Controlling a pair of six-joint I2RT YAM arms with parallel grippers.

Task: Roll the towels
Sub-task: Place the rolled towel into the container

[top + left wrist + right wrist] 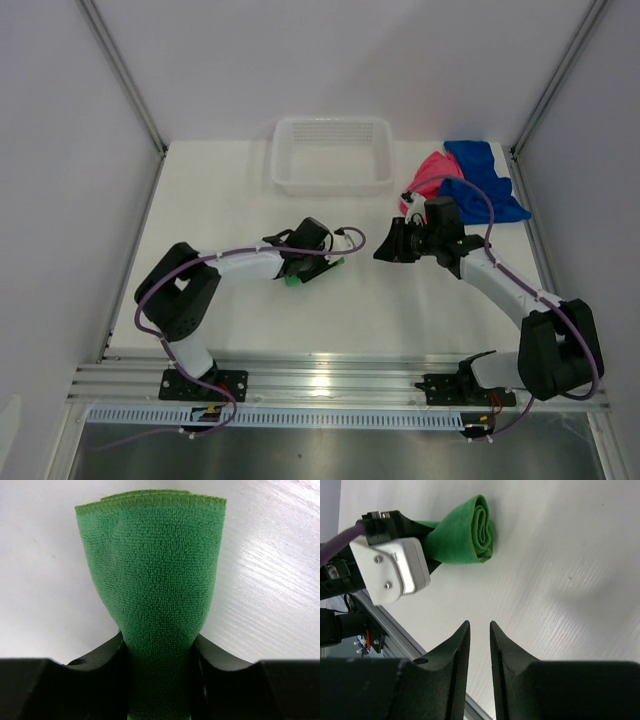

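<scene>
The green towel [296, 279] lies rolled on the table's middle, its spiral end [481, 527] facing the right wrist camera. My left gripper [312, 264] is shut on this roll; in the left wrist view the green towel [155, 570] fills the gap between the jaws of the left gripper [157, 641] and fans out beyond them. My right gripper [385, 248] hovers to the right of the roll, apart from it. Its jaws [479, 625] stand a narrow gap apart with nothing between them. The pink-red towel [430, 172] and the blue towel [482, 180] lie crumpled together at the back right.
A white slotted basket [335, 185] stands at the back centre. White walls with metal posts close in the table on both sides. An aluminium rail [330, 385] carrying the arm bases runs along the near edge.
</scene>
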